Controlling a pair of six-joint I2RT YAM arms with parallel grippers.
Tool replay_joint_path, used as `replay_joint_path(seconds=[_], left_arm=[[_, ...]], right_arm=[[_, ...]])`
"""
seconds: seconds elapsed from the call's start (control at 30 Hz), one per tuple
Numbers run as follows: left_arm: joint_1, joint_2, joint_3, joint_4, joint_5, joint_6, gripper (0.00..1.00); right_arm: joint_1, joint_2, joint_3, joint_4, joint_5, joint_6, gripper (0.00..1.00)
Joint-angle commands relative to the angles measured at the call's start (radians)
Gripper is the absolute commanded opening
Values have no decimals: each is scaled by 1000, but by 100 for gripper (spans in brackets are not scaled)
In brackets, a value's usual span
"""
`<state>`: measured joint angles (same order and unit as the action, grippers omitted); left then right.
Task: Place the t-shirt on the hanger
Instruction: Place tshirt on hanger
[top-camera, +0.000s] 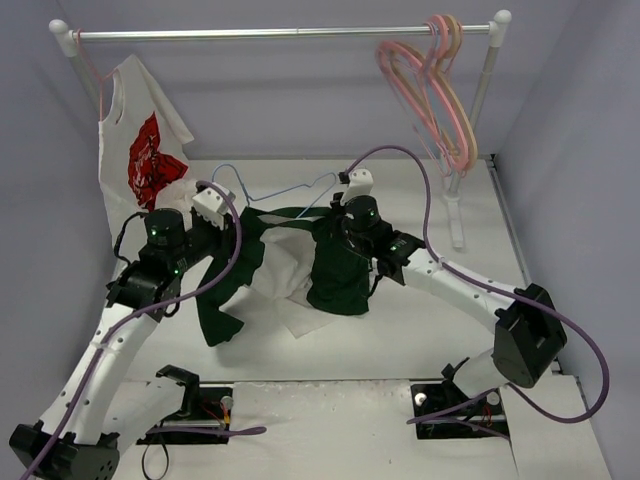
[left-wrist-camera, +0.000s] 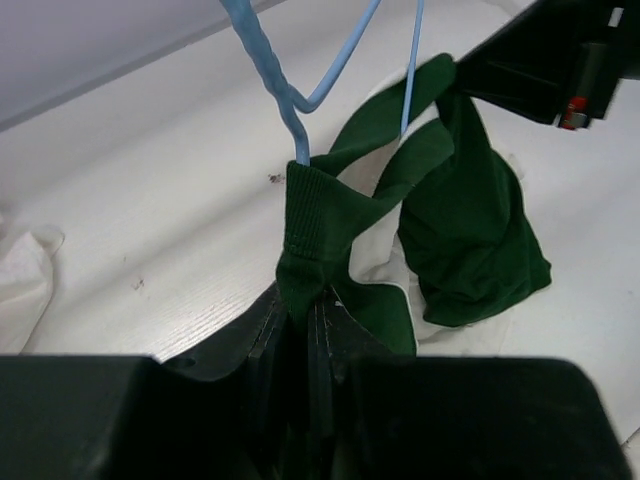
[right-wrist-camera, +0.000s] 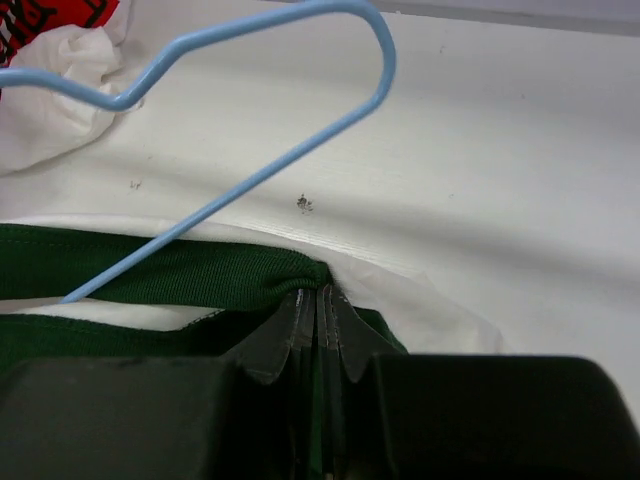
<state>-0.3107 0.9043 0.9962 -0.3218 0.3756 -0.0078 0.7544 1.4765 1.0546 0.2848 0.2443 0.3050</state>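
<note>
1 high rear view overlooks the table (top-camera: 420, 330); 2 close wrist views share the hanger (right-wrist-camera: 250, 180).

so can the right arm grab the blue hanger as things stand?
Probably not yet. The right gripper is shut on the green collar of the t-shirt, so it would need to let go first. Otherwise the hanger wire sits just ahead of it, nothing between.

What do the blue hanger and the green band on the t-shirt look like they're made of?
The hanger looks like thin metal wire with a smooth light-blue coating; its neck is twisted wire. The green band of the t-shirt looks like matte ribbed knit, likely cotton: fine ribs show and it bunches softly.
</note>
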Motion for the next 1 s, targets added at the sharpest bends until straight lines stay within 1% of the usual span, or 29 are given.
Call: replay_joint_path(seconds=[0.0,0.03,0.13,0.23,0.6,0.77,0.97], left_arm=[[12,-59,-4,171,106,46,0],[12,-64,-10,178,115,51,0],[12,-77,-27,179,160,72,0],[12,-74,-33,168,187,92,0],[12,-58,-15,95,184,164,0],[10,-54,-11,81,217,177,0],[12,-25,12,52,189,181,0]], right_arm=[[-46,-22,41,-29,-120,-104,0],[-59,-21,41,-27,-160,-109,0],[-112,-5,41,-27,-212,-127,0],[-161,-2,47,-38,-234,-161,0],[-335,-74,71,-85,-324,-268,0],[-371,-82,102,-105,-338,-296,0],[-366,-99,188,-177,-408,-320,0]])
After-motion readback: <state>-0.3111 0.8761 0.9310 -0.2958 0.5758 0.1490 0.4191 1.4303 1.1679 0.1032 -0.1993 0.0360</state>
